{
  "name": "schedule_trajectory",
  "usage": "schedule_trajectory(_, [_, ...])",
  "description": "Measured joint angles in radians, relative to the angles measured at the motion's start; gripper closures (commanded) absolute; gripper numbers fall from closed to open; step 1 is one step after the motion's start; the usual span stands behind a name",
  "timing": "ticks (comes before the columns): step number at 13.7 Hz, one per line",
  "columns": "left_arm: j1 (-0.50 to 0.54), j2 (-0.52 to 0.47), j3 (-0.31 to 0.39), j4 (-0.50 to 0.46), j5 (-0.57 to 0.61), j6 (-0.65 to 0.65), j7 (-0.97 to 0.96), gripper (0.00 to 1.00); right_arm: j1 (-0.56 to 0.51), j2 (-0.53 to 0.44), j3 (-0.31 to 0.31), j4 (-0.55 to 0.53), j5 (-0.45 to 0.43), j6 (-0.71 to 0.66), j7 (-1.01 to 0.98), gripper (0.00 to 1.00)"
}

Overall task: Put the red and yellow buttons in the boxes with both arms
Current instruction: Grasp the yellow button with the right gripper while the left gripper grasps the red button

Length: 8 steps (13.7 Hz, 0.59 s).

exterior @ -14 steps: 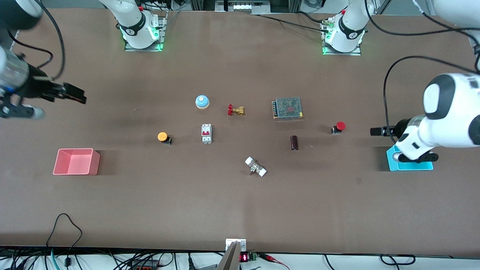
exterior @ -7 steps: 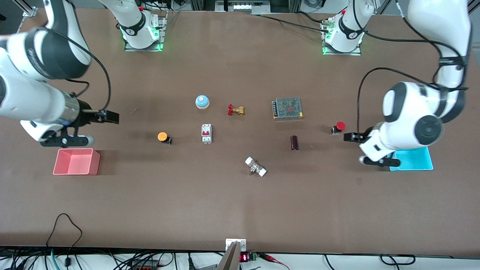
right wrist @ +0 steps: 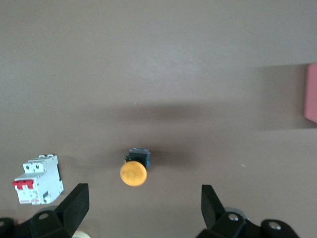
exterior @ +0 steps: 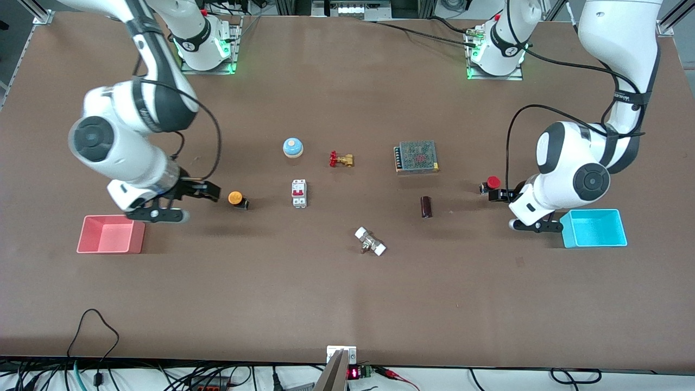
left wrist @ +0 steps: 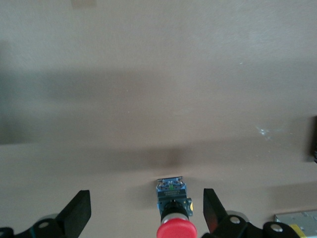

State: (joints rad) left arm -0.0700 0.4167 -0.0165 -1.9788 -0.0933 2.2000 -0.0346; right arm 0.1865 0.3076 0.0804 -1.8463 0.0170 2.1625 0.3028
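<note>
Lying on their sides on the surface, both buttons wait ungrasped: the red button (exterior: 491, 183) toward the left arm's end, near the cyan box (exterior: 595, 228), and the yellow button (exterior: 237, 199) toward the right arm's end, near the pink box (exterior: 111, 234), with a white circuit breaker (exterior: 299, 193) just beside it. The left gripper (exterior: 497, 195) hangs right at the red cap, jaws spread wide to either side of it. The right gripper (exterior: 209, 190) is still high above the yellow cap, jaws equally released. This looks like the approach step. Next, each arm probably must descend, straddle its button's body, then close.
</note>
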Motion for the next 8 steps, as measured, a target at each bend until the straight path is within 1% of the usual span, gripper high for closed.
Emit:
schedule_trajectory(2, [0.005, -0.006, 0.000, -0.057, -0.069, 0.050, 0.000, 0.00, 0.002, -0.007, 0.028, -0.095, -0.020, 0.125, 0.042, 0.00])
schedule_trajectory(4, [0.005, -0.009, 0.000, -0.078, -0.086, 0.062, 0.000, 0.00, 0.002, -0.011, 0.048, -0.163, -0.071, 0.210, 0.093, 0.00])
schedule_trajectory(6, [0.005, -0.015, 0.000, -0.108, -0.087, 0.092, 0.000, 0.00, 0.001, -0.011, 0.052, -0.198, -0.086, 0.266, 0.105, 0.00])
schedule_trajectory(8, [0.003, -0.017, -0.002, -0.163, -0.087, 0.148, -0.011, 0.00, 0.000, -0.004, 0.052, -0.210, -0.087, 0.301, 0.105, 0.00])
